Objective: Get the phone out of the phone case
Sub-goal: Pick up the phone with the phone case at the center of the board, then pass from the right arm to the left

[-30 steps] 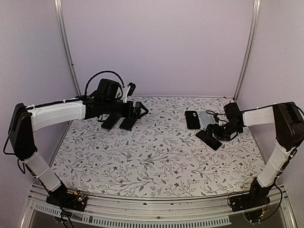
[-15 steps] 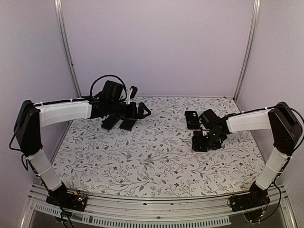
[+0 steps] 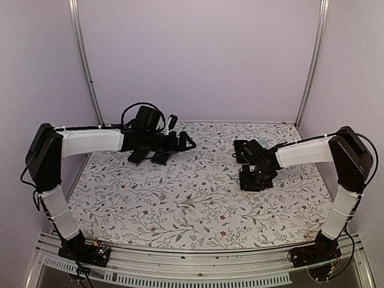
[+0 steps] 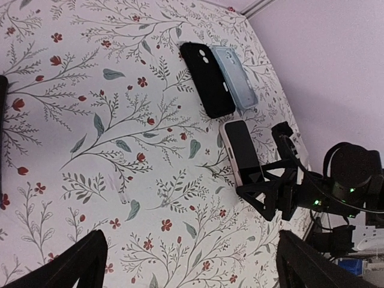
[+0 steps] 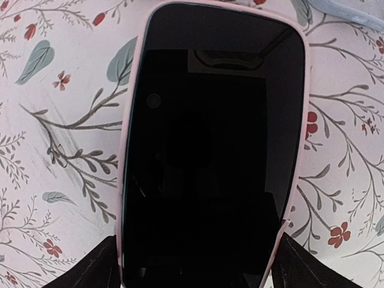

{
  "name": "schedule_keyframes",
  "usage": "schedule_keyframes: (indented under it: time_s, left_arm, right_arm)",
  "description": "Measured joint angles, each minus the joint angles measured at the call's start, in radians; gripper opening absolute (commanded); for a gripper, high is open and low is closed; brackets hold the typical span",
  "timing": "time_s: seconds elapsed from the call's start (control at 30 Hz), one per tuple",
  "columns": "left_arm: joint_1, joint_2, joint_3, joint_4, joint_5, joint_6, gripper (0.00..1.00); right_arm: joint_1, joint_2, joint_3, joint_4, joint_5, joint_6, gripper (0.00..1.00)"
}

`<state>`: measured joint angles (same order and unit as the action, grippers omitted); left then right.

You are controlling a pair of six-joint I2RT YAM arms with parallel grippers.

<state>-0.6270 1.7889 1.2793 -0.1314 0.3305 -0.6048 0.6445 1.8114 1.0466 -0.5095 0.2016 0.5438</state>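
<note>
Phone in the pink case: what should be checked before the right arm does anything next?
1. Phone lies flat, screen up, in its pink case: ok.
2. Right gripper straddles the phone's sides: ok.
3. Its fingers gripping the case: cannot tell.
4. Black case and clear case lie apart from the phone: ok.
5. Left gripper open, far from the phone: ok.

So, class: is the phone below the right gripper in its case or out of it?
In its case. The phone lies flat, screen up, and the rim of the pink case wraps every edge in view.
</note>
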Motion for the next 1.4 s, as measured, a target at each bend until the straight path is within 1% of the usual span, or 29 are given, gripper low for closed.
schedule_keyframes:
  time_s: [0.2,0.33,0.37,0.53,0.77,0.87,1.07,1.23,1.4]
  left_arm:
    - [0.0,0.061,-0.003,0.076,0.082,-0.09,0.99]
    - [0.0,0.099,-0.011,0.132,0.128,-0.15,0.99]
    - [0.001,0.108,-0.014,0.147,0.137,-0.164,0.99]
    - [0.006,0.144,-0.02,0.203,0.184,-0.226,0.99]
    - [0.027,0.169,-0.059,0.285,0.22,-0.308,0.99]
    - [0.041,0.183,-0.07,0.298,0.224,-0.333,0.98]
    - [0.067,0.187,-0.146,0.385,0.23,-0.423,0.91]
    - [0.072,0.215,-0.199,0.517,0.26,-0.534,0.85]
    - [0.071,0.246,-0.215,0.63,0.295,-0.624,0.79]
  right_arm:
    - [0.024,-0.01,-0.014,0.035,0.015,-0.002,0.44]
    - [0.049,-0.01,-0.012,0.045,0.032,-0.031,0.3]
    - [0.058,-0.01,-0.011,0.05,0.029,-0.04,0.29]
    - [0.124,-0.011,-0.001,0.093,-0.034,-0.082,0.26]
    - [0.185,-0.011,0.087,0.149,-0.093,-0.146,0.25]
    - [0.201,-0.011,0.115,0.178,-0.11,-0.169,0.24]
    - [0.215,-0.011,0.145,0.201,-0.134,-0.198,0.23]
    - [0.22,-0.011,0.146,0.205,-0.144,-0.212,0.22]
    - [0.234,-0.011,0.167,0.208,-0.152,-0.222,0.22]
